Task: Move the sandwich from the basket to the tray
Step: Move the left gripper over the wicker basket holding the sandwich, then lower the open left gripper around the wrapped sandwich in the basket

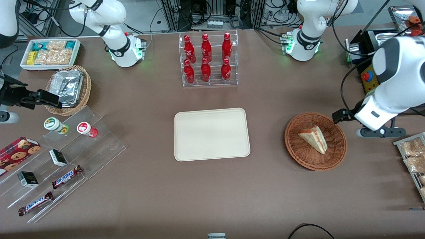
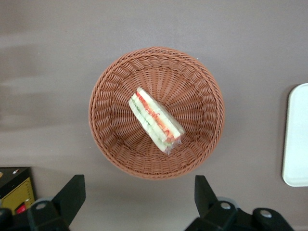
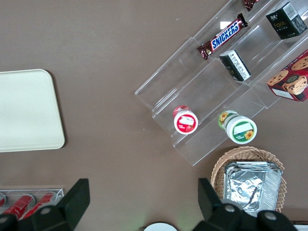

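Sandwich: the sandwich is seen lying on its side in the middle of the basket, a triangular wedge of pale bread with red-orange and green layers along the cut edge; a clear wrap seems to cover it, and bare wicker is left all around it.
Basket: the basket is a wide, shallow round bowl of reddish-brown woven wicker, set on the worktop toward the working arm's end, well apart from the tray, with open worktop between the two.
Tray: the tray is flat, cream-beige and rectangular, with rounded corners and a low rim; nothing is carried on it, and bare worktop lies on all its sides.
Claw: the claw is held above the basket's edge, touching nothing; its two dark fingers are spread wide apart, with nothing between them. In the front view its fingers are in sight.
Worktop: the worktop is a smooth, matte brown surface, largely bare nearer the front camera.
Surroundings: a clear rack of red bottles stands farther from the front camera than the tray. Toward the parked arm's end, a clear stepped stand with Snickers bars and small jars is seen, and a lighter wicker basket with foil containers.
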Motion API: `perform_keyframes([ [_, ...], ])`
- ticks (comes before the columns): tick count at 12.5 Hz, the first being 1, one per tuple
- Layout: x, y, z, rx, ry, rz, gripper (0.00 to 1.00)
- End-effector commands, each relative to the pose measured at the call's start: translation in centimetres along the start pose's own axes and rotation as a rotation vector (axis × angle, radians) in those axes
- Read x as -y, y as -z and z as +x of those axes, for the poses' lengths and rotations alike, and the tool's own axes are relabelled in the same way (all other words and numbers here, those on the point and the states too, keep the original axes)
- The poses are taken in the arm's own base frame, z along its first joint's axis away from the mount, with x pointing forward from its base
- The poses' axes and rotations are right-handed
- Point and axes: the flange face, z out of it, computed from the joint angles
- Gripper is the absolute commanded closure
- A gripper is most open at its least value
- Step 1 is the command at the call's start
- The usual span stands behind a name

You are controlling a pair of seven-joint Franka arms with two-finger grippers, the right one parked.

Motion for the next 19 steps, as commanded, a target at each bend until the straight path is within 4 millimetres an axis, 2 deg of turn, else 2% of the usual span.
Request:
perform_keyframes([
  [1, -0.1, -2.8, 0.3, -0.009, 0.041, 0.01, 0.0],
  [4, -0.3, -5.5, 0.9, 0.013, 0.072, 0.008, 0.0],
  [7, -0.3, -8.6, 0.2, -0.014, 0.089, 0.004, 0.0],
  [13, -0.9, -10.7, 0.4, 0.006, 0.39, -0.001, 0.0],
  [16, -2.1, -12.3, 0.3, -0.016, 0.604, -0.02, 0.0],
  [17, -2.8, -12.7, 0.1, -0.028, 0.645, -0.024, 0.0],
  [19, -2.9, -13.9, -0.4, -0.046, 0.668, -0.034, 0.0],
])
